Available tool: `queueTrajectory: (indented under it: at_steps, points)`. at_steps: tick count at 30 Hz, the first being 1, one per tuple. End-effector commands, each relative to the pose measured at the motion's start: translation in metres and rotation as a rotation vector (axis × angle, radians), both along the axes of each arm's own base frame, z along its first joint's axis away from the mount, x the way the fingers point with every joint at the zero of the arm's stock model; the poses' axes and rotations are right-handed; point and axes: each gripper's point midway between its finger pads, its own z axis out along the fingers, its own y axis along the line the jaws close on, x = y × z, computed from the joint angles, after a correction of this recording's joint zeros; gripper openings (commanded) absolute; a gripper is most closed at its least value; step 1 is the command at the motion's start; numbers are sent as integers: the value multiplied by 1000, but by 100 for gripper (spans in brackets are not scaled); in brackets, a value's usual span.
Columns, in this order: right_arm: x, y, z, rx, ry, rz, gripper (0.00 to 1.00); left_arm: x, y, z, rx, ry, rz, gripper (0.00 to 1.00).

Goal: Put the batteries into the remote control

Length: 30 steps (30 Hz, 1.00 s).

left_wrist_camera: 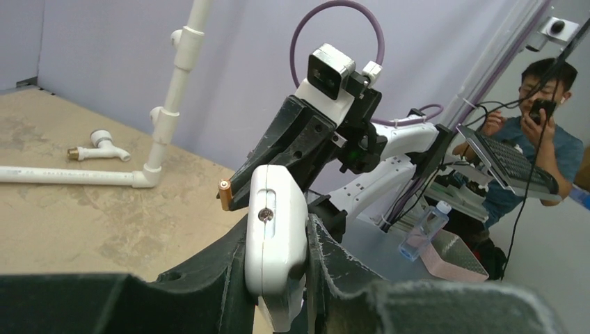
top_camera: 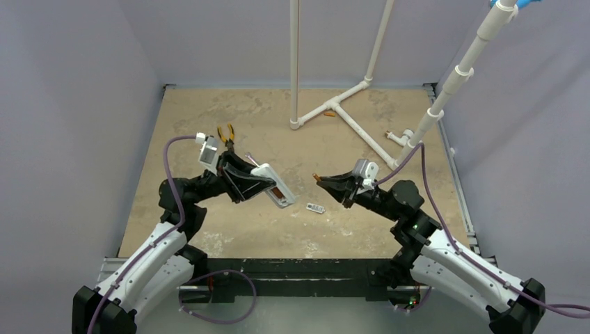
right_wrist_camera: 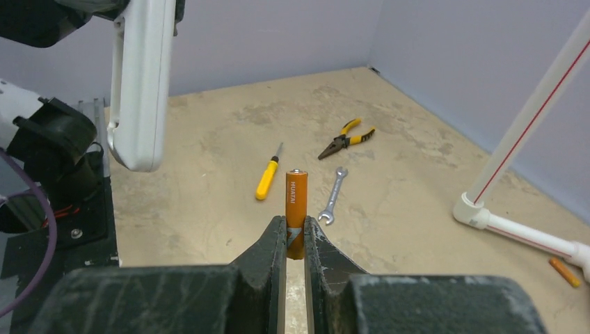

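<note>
My left gripper (top_camera: 261, 186) is shut on the white remote control (top_camera: 277, 188), holding it above the table with its long battery recess facing up; an orange strip shows in the recess. In the left wrist view the remote (left_wrist_camera: 278, 202) stands on edge between the fingers (left_wrist_camera: 209, 278). My right gripper (top_camera: 321, 181) is shut on one orange battery (right_wrist_camera: 295, 202), which stands upright out of the fingertips. That battery (left_wrist_camera: 224, 195) sits just right of the remote's far end, apart from it. The remote (right_wrist_camera: 142, 83) hangs at the upper left of the right wrist view. Another battery (right_wrist_camera: 563, 273) lies by the pipe.
A small whitish cover plate (top_camera: 316, 208) lies on the table below the two grippers. Yellow-handled pliers (right_wrist_camera: 346, 138), a silver wrench (right_wrist_camera: 332, 198) and a yellow screwdriver (right_wrist_camera: 267, 177) lie beyond. A white PVC pipe frame (top_camera: 348, 115) stands at the back.
</note>
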Motion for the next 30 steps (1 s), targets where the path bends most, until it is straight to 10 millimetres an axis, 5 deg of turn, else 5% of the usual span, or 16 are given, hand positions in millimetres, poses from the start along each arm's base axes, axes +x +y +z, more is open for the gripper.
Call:
queueTrajectory:
  at_steps: [1, 7, 11, 21, 30]
  points:
    - [17, -9, 32, 84, 38, -114, 0, 23, 1, -5, -26, 118, 100, 0]
    - [42, -13, 34, 43, 139, -242, 0, 69, 4, -49, -45, 473, 253, 0]
    - [50, 1, 32, -9, 178, -241, 0, 88, -2, -74, -52, 629, 271, 0]
    - [25, 53, 19, 0, 167, -52, 0, 109, -9, -97, -6, 825, 308, 0]
    - [34, 79, 0, 61, 206, -46, 0, 115, -10, -110, -5, 911, 325, 0]
